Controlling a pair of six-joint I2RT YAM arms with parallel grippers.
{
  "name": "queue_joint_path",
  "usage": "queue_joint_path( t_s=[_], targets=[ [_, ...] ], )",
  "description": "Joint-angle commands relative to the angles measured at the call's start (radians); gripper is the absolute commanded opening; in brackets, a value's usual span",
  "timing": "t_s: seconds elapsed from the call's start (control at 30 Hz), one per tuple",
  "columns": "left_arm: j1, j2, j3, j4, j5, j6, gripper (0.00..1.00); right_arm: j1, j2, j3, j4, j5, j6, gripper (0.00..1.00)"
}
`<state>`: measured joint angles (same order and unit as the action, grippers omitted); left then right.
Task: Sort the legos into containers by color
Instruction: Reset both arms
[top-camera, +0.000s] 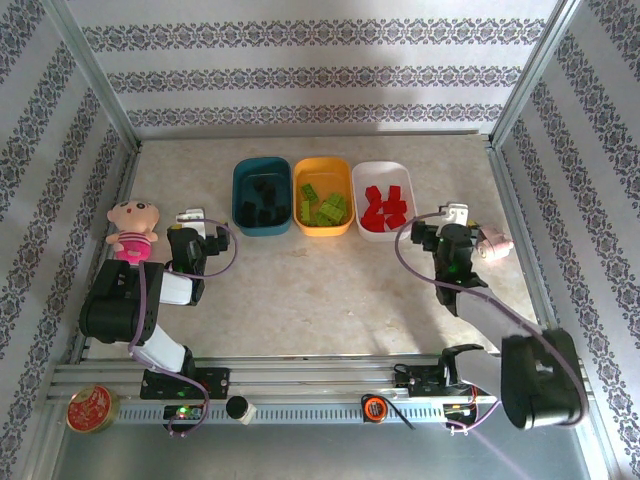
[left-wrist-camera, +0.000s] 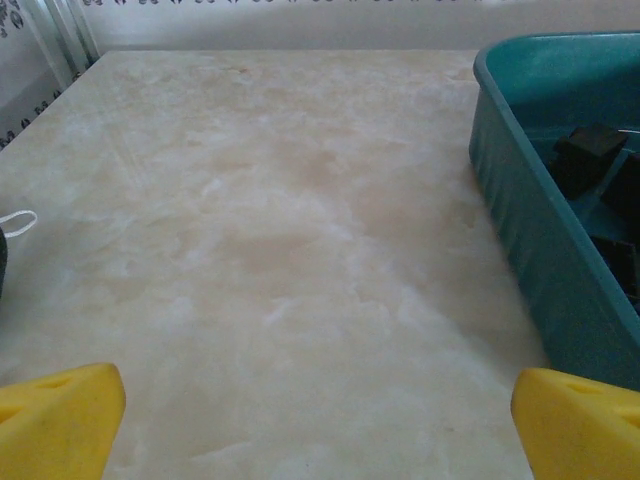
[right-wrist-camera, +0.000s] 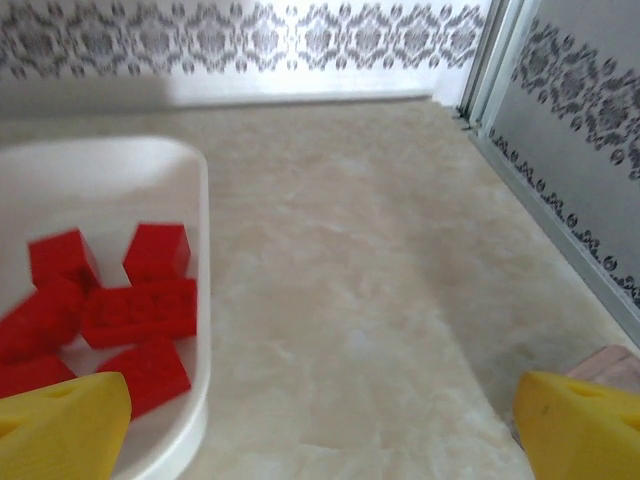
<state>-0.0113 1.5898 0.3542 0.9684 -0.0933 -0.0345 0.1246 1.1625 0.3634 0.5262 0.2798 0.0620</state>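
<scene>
Three tubs (top-camera: 262, 170) hold colour-sorted legos (top-camera: 385, 210); red tin (top-camera: 92, 408) markings unreadable.

Pale beige, marble-patterned surface (top-camera: 330, 300), evenly lit, with soft glare on the back wall (top-camera: 320, 75). Enclosed on three sides by white wallpaper (top-camera: 40, 150) banded in grey floral stripes. Framed by aluminium posts (top-camera: 95, 75) at the far corners and an aluminium rail (top-camera: 320, 378) along the near edge.

Bare worktop (top-camera: 330, 290) is stretching open across the near middle, leaving free passage. The dark teal tub (top-camera: 262, 161), orange-yellow tub (top-camera: 324, 160) and white tub (top-camera: 384, 165) are standing close side by side, blocking the far middle, while the pink plush doll (top-camera: 132, 228) is crowding the left edge.
</scene>
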Motion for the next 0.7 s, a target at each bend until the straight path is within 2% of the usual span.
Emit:
queue_joint_path(
  t_s=[0.0, 0.07, 0.23, 0.33, 0.67],
  targets=[
    [0.005, 0.006, 0.021, 0.010, 0.026, 0.021, 0.99, -0.023, 0.117, -0.047, 0.245, -0.045, -0.065, 0.98],
    [0.005, 0.003, 0.023, 0.003, 0.028, 0.021, 0.99, -0.045, 0.202, -0.067, 0.383, -0.092, -0.062, 0.98],
    [0.005, 0.004, 0.025, -0.001, 0.040, 0.025, 0.99, -0.075, 0.381, -0.052, 0.548, -0.159, -0.042, 0.98],
    [0.005, 0.004, 0.026, -0.002, 0.044, 0.028, 0.99, -0.092, 0.354, -0.026, 0.429, -0.158, -0.022, 0.98],
    [0.005, 0.005, 0.026, -0.003, 0.047, 0.028, 0.99, -0.091, 0.362, -0.001, 0.438, -0.124, -0.011, 0.98]
  ],
)
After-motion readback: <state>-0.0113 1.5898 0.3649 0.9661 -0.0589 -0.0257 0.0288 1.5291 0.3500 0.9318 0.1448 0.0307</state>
